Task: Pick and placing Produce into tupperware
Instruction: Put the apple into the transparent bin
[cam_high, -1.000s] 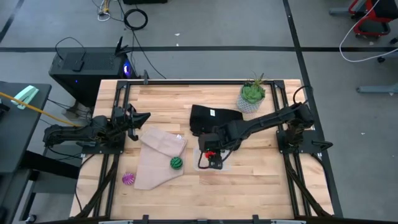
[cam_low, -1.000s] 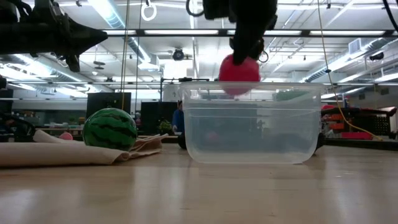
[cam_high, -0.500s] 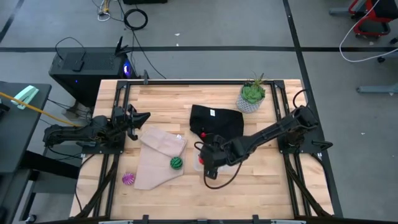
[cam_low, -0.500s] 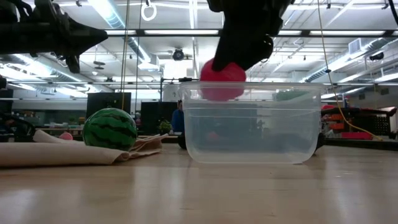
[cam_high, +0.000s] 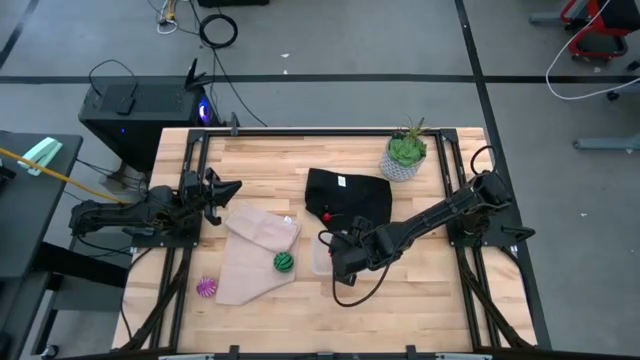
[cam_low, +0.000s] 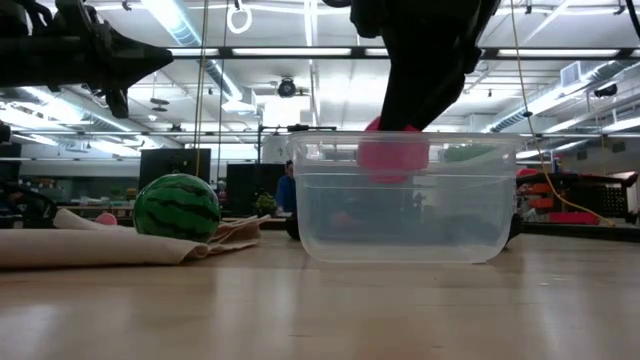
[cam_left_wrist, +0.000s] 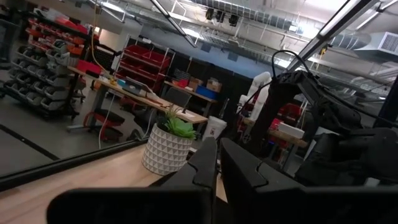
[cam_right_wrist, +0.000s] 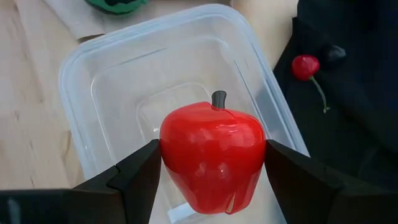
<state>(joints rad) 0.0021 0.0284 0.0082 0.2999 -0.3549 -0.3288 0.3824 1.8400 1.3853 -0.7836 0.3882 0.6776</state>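
My right gripper (cam_right_wrist: 212, 163) is shut on a red toy apple (cam_right_wrist: 211, 155) above the clear tupperware (cam_right_wrist: 112, 93), which stands near the table's middle (cam_high: 322, 262). In the low view the apple (cam_low: 393, 155) sits partly below the tupperware's rim (cam_low: 405, 140). The green striped ball (cam_high: 284, 262) rests on a beige cloth (cam_high: 250, 262). The purple ribbed ball (cam_high: 207, 288) lies on the wood by the cloth's near left corner. My left gripper (cam_high: 228, 187) waits shut above the table's left side. My right gripper pinches the red apple between its two fingers (cam_right_wrist: 140, 177), one on each flank of its body (cam_right_wrist: 171, 149). The fingers come from above, pointing down. The apple hangs lifted clear over the tupperware's floor, with its dark stem (cam_right_wrist: 219, 98) pointing sideways.
A black cloth (cam_high: 348, 195) lies just beyond the tupperware with a small red cherry (cam_right_wrist: 305, 66) on it. A leafy plant in a pale pot (cam_high: 405, 155) stands at the far right. Bare wood stretches along the near edge (cam_high: 400, 320).
My right gripper has swung a little toward the near edge and come down over the tupperware. The apple, held above the rim a second ago, now dips partly into the open top. The gripper has stayed shut on it.
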